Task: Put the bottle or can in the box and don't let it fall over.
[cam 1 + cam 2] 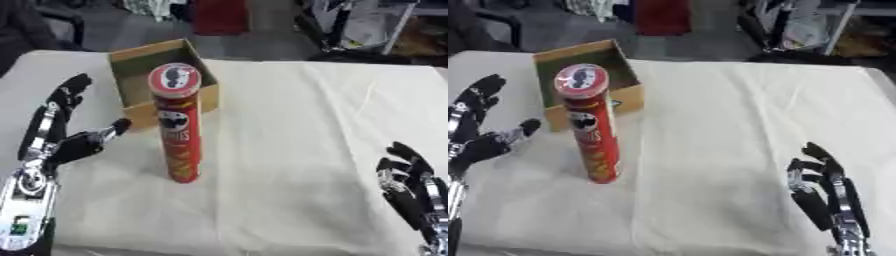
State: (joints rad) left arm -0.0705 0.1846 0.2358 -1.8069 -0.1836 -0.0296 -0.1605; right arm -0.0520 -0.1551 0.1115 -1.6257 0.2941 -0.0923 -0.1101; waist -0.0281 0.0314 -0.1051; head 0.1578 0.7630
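Here the left hand (pixel 61 131), fingers spread and empty, stands just left of the upright red can (pixel 178 125) before the cardboard box (pixel 140 62), while the right hand (pixel 826 192) rests open lower right.

You see a table (pixel 297 130) draped in a creased cream cloth. Beyond its far edge lie a grey floor (pixel 131 30), something red (pixel 219 15), and dark clutter at far right.
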